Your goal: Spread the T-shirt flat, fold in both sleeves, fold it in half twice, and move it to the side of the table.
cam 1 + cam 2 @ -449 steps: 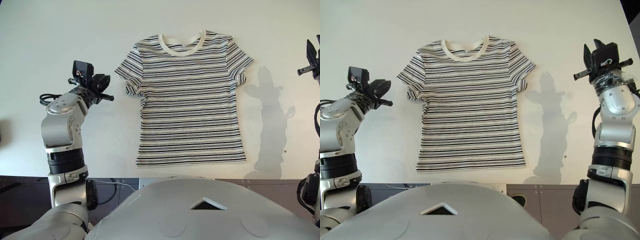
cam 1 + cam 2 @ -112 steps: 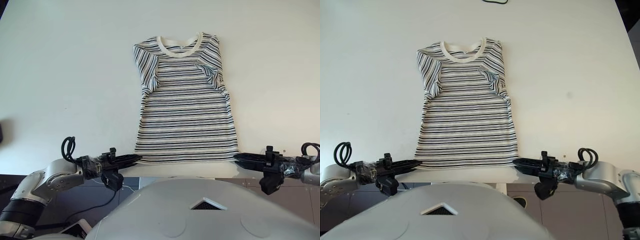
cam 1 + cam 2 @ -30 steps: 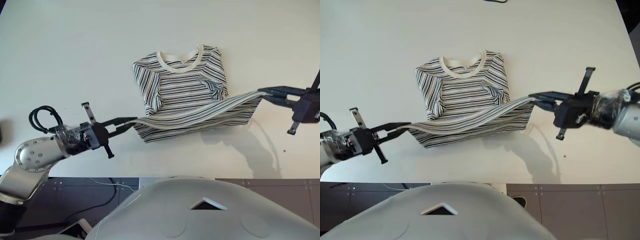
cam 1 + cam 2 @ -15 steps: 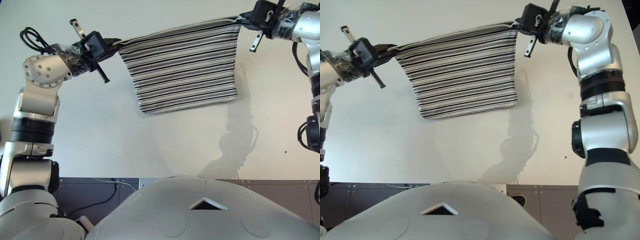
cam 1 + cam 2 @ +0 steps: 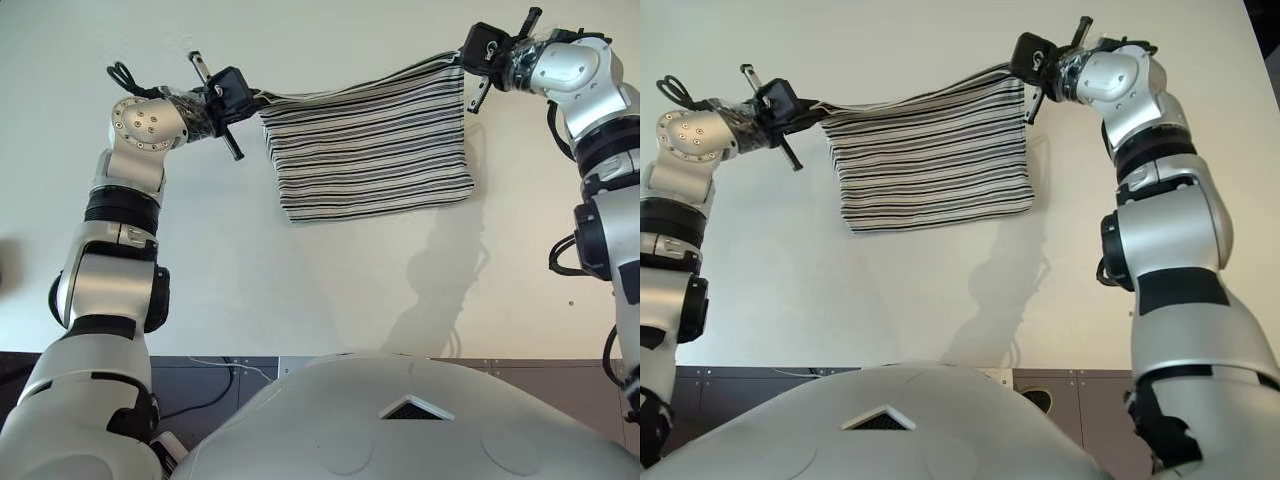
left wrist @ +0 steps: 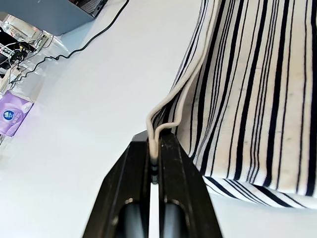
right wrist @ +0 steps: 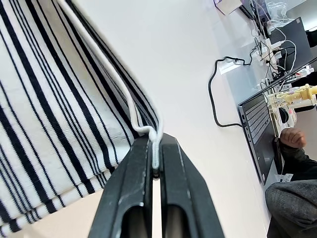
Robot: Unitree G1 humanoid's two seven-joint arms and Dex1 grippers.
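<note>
Both jaws nearer together, clamped tight on T-shirt corners

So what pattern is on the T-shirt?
T-shirt: dark and cream stripes, clearest in the left wrist view.

I see a plain white table. The striped T-shirt lies with its folded lower part on it, and a black cable runs across the top.
</note>
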